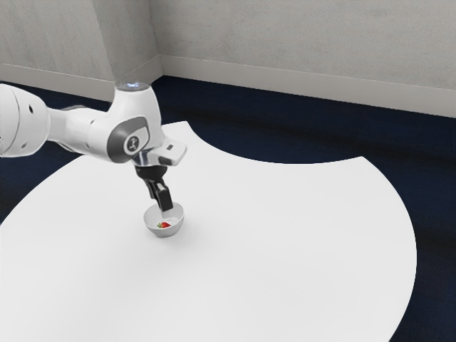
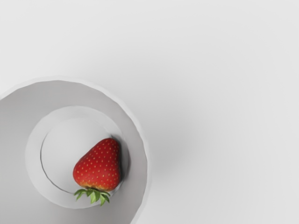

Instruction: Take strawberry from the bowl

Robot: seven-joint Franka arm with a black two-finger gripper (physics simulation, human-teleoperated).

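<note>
Exterior view: the white, jointed robot arm (image 1: 82, 130) with grey trim reaches in from the exterior view's left, and its black two-part claw (image 1: 165, 208) points down at a small, round, light-grey bowl (image 1: 166, 232) with a smooth surface. The claw's lower end overlaps the bowl's far rim and opening in this view; whether it hangs just above the rim or dips inside, I cannot tell. Nor can I tell whether the claw is spread or pressed together. It has no hold on the fruit, which lies below its tip, in the bowl.

That fruit is a single ripe red strawberry (image 2: 97, 165) with pale seeds and a green leafy cap (image 2: 93, 195). In the wrist view it lies on its side in the bottom of the bowl, off-centre, close to the curved inner wall. Its narrower end and one flank are nearest that wall, and the leaves spread out over the edge of a thin ring line marked in the bowl's base. A dark shadow hugs the flank on the wall side.

The bowl stands upright on a smooth white counter (image 1: 285, 249) with rounded outer edges and a concave curve cut into its far side. Beyond it are a dark blue floor (image 1: 246, 107) and grey walls (image 1: 299, 35) with a pale skirting board (image 1: 299, 82).
</note>
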